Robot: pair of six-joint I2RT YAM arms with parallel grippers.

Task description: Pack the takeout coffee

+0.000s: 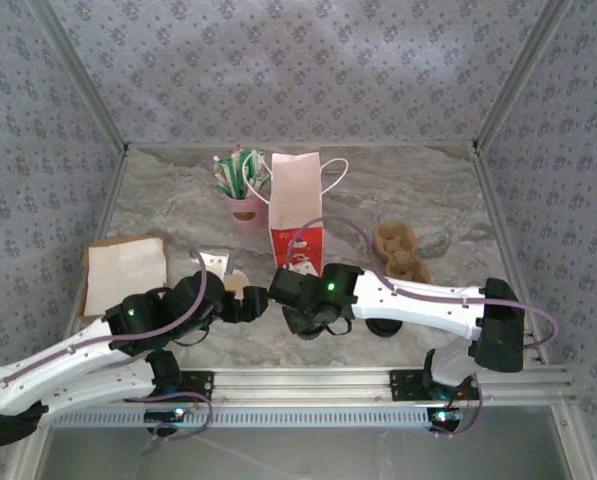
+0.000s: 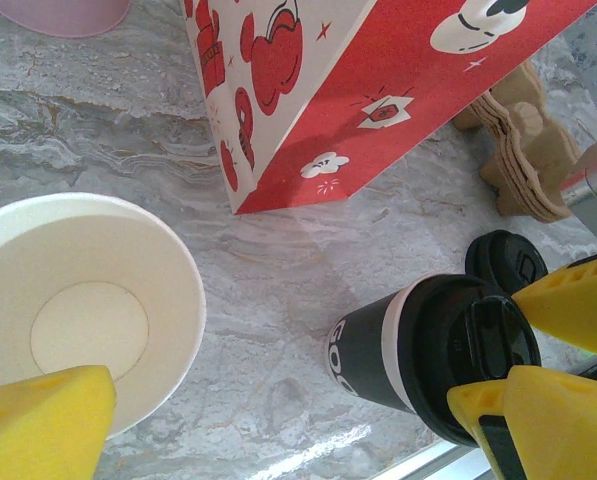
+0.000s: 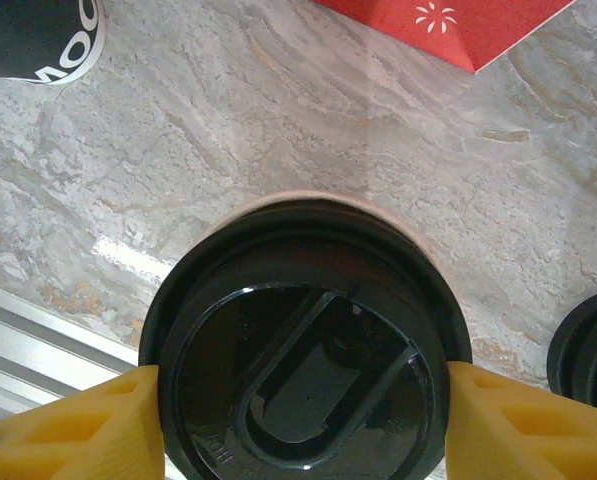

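Takeout coffee cup (image 3: 298, 300), dark paper with a black lid, sits just in front of the red-and-white paper bag (image 2: 378, 80), gripped at the lid by the right gripper (image 3: 303, 400); contents hidden. Its axis runs along that gripper, lid facing the right wrist camera; the left wrist view adds its lettered wall. Off the bag's front-left corner, a lidless cup (image 2: 78, 300), cream inside, is empty, beside the wide-open left gripper (image 1: 248, 298). Left of the bag, a pink cup (image 1: 244, 212) holds sticks (image 1: 233, 170).
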